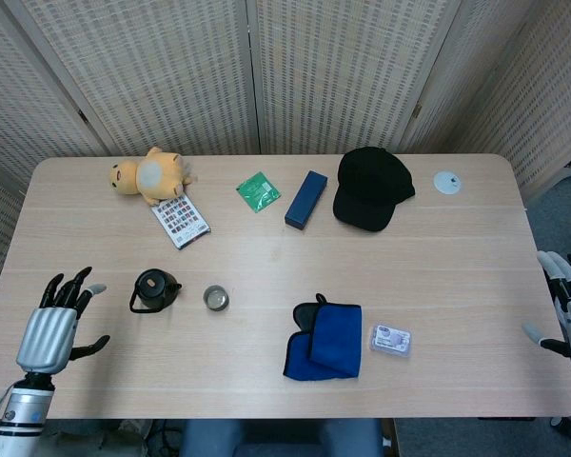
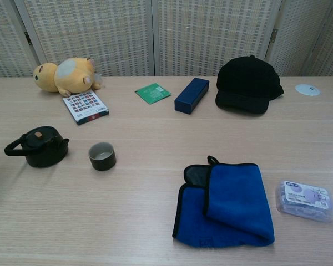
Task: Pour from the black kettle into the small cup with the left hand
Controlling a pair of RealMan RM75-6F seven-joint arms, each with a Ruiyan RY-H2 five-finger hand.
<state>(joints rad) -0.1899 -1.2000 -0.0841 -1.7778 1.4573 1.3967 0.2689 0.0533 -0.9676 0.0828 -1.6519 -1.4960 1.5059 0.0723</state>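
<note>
The black kettle (image 1: 155, 289) (image 2: 40, 147) stands upright on the table's left side, its handle pointing left. Just to its right sits the small dark cup (image 1: 216, 298) (image 2: 102, 155), upright and apart from the kettle. My left hand (image 1: 55, 325) hovers over the table's near left corner, to the left of the kettle and not touching it, fingers spread and holding nothing. My right hand (image 1: 566, 314) shows at the far right edge of the head view, beyond the table, fingers apart and empty. Neither hand appears in the chest view.
A folded blue cloth (image 1: 324, 340) and a small plastic box (image 1: 390, 339) lie front right. Along the back are a yellow plush toy (image 1: 149, 175), a patterned card (image 1: 180, 220), a green packet (image 1: 258, 190), a dark blue box (image 1: 305, 199), a black cap (image 1: 371, 188) and a white disc (image 1: 447, 182).
</note>
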